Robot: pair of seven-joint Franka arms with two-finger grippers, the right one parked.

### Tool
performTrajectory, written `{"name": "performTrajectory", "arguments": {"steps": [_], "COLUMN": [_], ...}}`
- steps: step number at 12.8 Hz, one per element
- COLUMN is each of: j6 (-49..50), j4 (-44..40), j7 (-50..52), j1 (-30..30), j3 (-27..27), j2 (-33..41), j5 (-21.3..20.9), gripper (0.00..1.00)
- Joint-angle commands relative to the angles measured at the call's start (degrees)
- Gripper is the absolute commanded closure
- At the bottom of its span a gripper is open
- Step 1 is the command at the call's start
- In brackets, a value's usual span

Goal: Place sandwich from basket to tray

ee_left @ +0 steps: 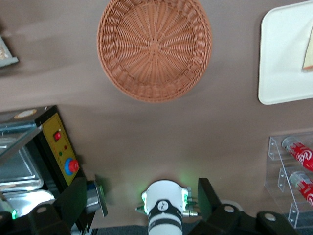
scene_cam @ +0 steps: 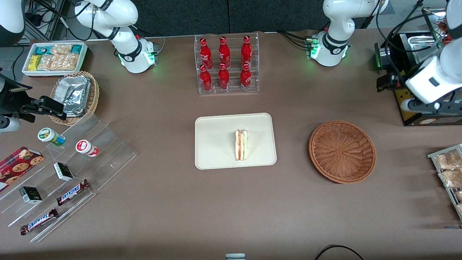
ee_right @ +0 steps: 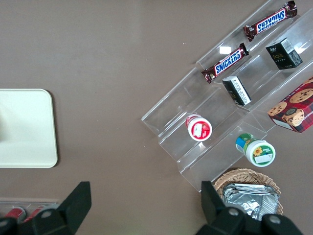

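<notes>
The sandwich [scene_cam: 241, 145] stands on its edge on the cream tray [scene_cam: 216, 144] at the table's middle, with its red and green filling showing. The reddish-brown wicker basket [scene_cam: 342, 151] sits beside the tray toward the working arm's end and holds nothing. My left arm's gripper [scene_cam: 388, 82] hangs high above the table, farther from the front camera than the basket, next to a black machine. It is open and empty [ee_left: 144, 192]. The left wrist view shows the basket [ee_left: 154, 46], the tray's corner [ee_left: 281, 63] and a sliver of the sandwich [ee_left: 308, 54].
A clear rack of red bottles [scene_cam: 226, 65] stands farther from the front camera than the tray. A black machine with a yellow panel [scene_cam: 415, 108] and a rack of snack packets [scene_cam: 449, 173] lie at the working arm's end. A clear stepped shelf [scene_cam: 72, 169] lies toward the parked arm's end.
</notes>
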State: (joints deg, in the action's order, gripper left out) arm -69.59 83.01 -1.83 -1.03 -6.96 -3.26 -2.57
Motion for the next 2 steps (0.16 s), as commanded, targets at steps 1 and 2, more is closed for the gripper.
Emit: {"name": "performTrajectory", "arguments": {"steps": [1,2], "j6": [0.86,0.34], "j4": [0.57,1.19], "j7": [1.13,1.13], "j1": [1.82,1.91], "j3": [2.13,2.13], "j2": [2.11,2.03], "j5": [0.55,0.64], "gripper": [0.0,0.0]}}
